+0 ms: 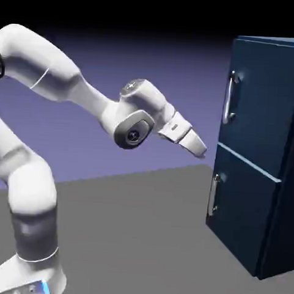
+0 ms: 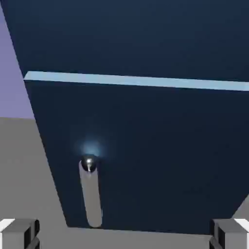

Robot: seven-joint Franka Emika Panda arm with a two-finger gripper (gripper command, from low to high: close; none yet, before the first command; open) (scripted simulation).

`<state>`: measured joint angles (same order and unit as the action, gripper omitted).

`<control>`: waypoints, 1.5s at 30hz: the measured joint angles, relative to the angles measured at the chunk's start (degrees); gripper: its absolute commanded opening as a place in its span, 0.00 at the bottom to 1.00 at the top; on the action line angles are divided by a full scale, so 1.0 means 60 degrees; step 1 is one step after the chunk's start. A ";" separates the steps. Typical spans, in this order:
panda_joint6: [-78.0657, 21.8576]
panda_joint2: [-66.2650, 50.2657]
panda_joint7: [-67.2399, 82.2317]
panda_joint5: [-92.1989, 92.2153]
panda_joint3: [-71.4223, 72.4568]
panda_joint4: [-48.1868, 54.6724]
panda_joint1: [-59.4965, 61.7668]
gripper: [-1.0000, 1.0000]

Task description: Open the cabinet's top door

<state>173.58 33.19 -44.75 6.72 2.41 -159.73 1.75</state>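
End effector (image 1: 197, 146) spread wide and empty, fingertips (image 2: 19, 232) at the far corners of the hand view with nothing between them. Hanging in open air well short of the cabinet (image 1: 259, 150), pointing toward its front and tilted slightly downward.

Cabinet standing on the grey counter (image 1: 126, 234) at the exterior view's right, both doors shut flush. Top door (image 1: 256, 101) lying up and to the right of the end effector, its silver handle (image 1: 229, 96) mounted along the door's near edge, long axis vertical. Handle clearly higher than the fingertips, and apart from them.

Hand view aimed too low for the job (looking at the lower door (image 2: 146, 165) and its own handle (image 2: 90, 194), with the pale seam (image 2: 136, 80) between the doors crossing above). Judged need: lifting and reaching forward so that the open fingers straddle the upper bar from either side, across its vertical axis, before closing. Risk of settling on the lower handle (image 1: 214, 193) instead, being nearer the present line of aim.
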 measured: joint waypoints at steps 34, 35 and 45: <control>-0.0892 0.1110 -0.4819 1.4123 0.5059 0.2661 0.5110 0.50; -0.0918 0.1143 -0.4960 1.4538 0.5208 0.2739 0.5261 0.50; -0.1180 0.1470 -0.6377 1.8692 0.6696 0.3521 0.6764 0.50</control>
<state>166.50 42.01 -83.02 118.87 42.58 -138.61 42.33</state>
